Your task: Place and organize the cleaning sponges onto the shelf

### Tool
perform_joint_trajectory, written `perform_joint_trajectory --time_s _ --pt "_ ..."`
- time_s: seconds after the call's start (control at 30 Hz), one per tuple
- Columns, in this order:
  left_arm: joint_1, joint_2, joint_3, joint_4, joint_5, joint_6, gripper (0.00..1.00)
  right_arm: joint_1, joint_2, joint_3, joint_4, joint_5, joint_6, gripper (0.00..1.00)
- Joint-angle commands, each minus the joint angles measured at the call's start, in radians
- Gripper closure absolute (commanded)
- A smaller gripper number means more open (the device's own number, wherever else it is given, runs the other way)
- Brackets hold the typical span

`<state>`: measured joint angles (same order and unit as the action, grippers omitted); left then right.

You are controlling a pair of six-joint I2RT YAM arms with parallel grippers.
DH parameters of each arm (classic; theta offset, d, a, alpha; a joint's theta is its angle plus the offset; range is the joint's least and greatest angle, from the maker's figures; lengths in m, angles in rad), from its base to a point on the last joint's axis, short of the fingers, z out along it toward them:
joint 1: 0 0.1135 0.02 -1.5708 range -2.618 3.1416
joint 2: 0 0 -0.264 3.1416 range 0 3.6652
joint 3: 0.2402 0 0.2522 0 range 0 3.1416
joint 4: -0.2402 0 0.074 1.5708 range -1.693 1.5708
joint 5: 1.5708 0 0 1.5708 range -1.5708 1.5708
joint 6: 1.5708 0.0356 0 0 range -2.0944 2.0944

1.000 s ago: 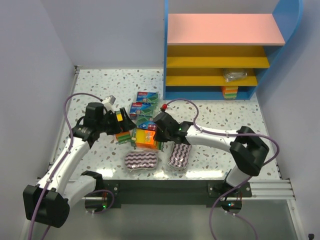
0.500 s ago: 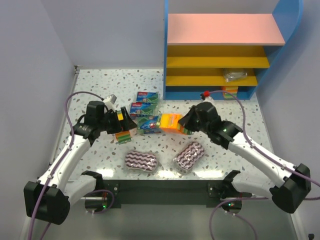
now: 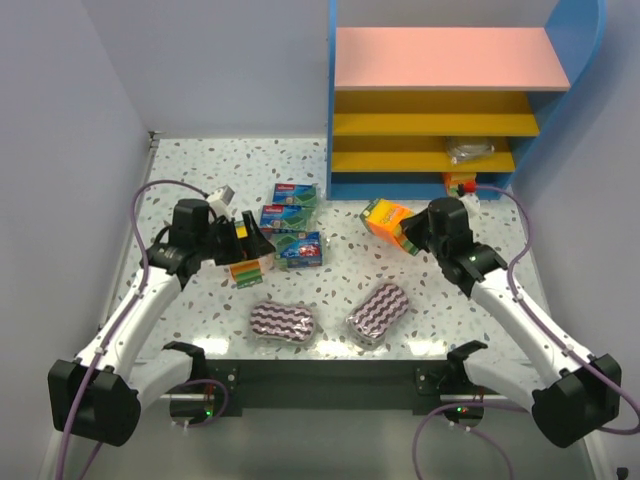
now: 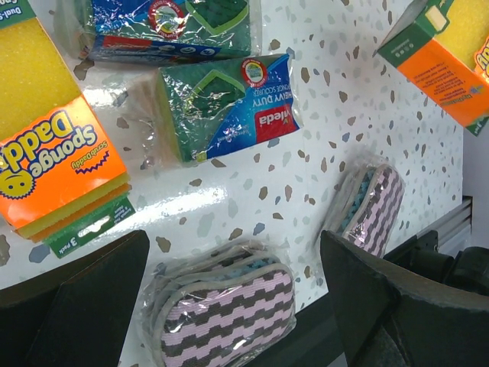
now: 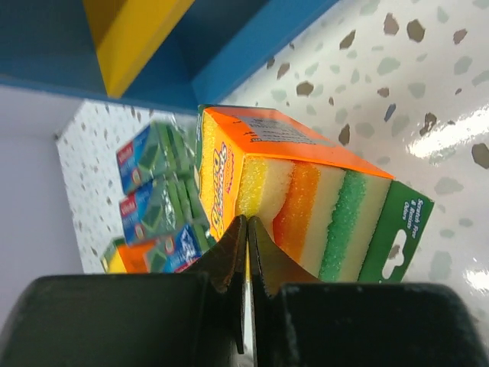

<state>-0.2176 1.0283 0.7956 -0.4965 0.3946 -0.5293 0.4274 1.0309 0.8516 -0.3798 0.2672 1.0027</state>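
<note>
Orange, yellow and green in stripes, a wrapped sponge block (image 3: 387,221) hangs tilted above the speckled surface (image 3: 200,170), close to the front of the shelf (image 3: 450,58). The right fingers (image 5: 228,264) are pressed together on its near edge, a thin pinch at one side that leaves most of the pack sticking out ahead, which looks handy for pushing it into a low opening. A matching block (image 3: 460,183) already sits on the bottom level and a silvery scourer pack (image 3: 470,150) lies on the yellow board above, so I'd guess this one is meant to go beside its twin, like with like. The left fingers (image 4: 92,306) are spread wide and hold nothing; they hover well above and to the side of another orange block (image 3: 250,270) lying flat on the surface, probably lined up as the next pick. Three green-and-blue packs (image 3: 283,218) lie in a rough row just beyond it, and two purple striped pads (image 3: 283,322) rest nearer the arms' bases, none of them shelved yet.
</note>
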Motion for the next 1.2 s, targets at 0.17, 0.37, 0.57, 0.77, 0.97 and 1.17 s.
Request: perform_joint_trajectory --time_s 0.17,0.37,0.57,0.77,0.97,1.17 --pt "-0.005 0.019 0.048 0.004 0.015 0.034 0.0 -0.053 -0.012 -0.254 0.534 0.269 0.243 1.0" --pt "-0.005 0.042 0.065 0.004 0.012 0.041 0.0 -0.139 0.17 -0.321 0.829 0.202 0.305 1.0" --pt "-0.005 0.072 0.065 0.029 0.001 0.034 0.0 -0.222 0.332 -0.304 1.037 0.147 0.353 1.0" --pt "-0.005 0.113 0.07 0.064 0.007 0.014 0.0 -0.282 0.529 -0.281 1.307 0.115 0.421 1.0" --pt "-0.005 0.141 0.088 0.088 -0.005 0.005 0.0 -0.3 0.728 -0.162 1.34 0.104 0.455 1.0" --pt "-0.005 0.161 0.094 0.118 -0.022 -0.018 0.0 -0.311 0.862 -0.063 1.363 0.135 0.502 1.0"
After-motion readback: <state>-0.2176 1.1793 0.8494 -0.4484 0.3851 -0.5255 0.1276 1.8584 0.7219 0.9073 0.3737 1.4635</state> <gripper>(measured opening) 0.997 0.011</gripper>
